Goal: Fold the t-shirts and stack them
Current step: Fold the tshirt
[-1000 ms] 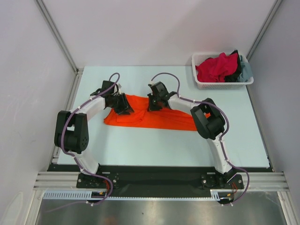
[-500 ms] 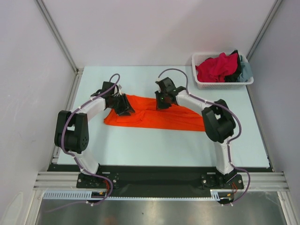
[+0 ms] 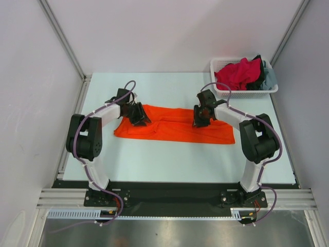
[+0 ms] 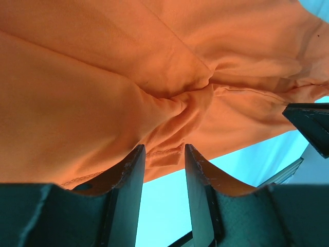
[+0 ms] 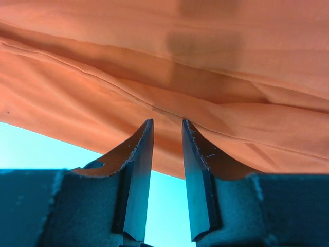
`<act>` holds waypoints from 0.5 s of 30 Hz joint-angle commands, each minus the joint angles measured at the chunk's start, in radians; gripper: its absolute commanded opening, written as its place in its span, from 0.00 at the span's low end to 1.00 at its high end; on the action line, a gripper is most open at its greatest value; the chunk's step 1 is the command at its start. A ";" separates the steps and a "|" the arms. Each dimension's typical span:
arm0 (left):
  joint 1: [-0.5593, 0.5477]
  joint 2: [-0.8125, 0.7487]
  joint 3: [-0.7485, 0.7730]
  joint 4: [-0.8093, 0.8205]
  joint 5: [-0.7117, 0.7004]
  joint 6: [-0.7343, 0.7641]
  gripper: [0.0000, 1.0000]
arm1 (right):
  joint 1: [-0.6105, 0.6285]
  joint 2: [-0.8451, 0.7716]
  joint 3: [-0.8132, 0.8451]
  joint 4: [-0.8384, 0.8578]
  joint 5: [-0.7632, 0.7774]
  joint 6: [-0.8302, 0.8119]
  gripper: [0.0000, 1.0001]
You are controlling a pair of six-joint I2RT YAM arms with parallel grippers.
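A bright orange t-shirt (image 3: 169,126) lies stretched out flat across the middle of the table. My left gripper (image 3: 139,117) is low over its left part. In the left wrist view its jaws (image 4: 164,148) stand apart, with a bunched hem of the orange cloth (image 4: 77,77) lying across the tips. My right gripper (image 3: 198,121) is over the shirt's right part. Its jaws (image 5: 167,122) are slightly apart, nothing pinched between them and the orange cloth (image 5: 205,51) just beyond the tips. More t-shirts sit in the basket: crimson-pink (image 3: 237,74), black (image 3: 259,69) and grey-blue (image 3: 269,80).
The white mesh basket (image 3: 241,93) stands at the table's back right corner, close behind the right arm. Metal frame posts rise at the back corners. Bare table lies in front of the shirt.
My right gripper has travelled right, drawing the shirt's right side out longer, and its jaws have come apart off the cloth. The left gripper has shifted slightly right.
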 commanded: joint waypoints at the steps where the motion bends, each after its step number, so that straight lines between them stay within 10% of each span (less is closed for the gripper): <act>1: -0.005 -0.016 0.035 0.016 0.022 -0.006 0.42 | -0.025 0.009 0.015 0.033 -0.007 -0.004 0.34; 15: -0.007 -0.070 0.031 -0.015 0.007 0.011 0.42 | -0.068 -0.015 0.193 -0.140 0.081 -0.086 0.45</act>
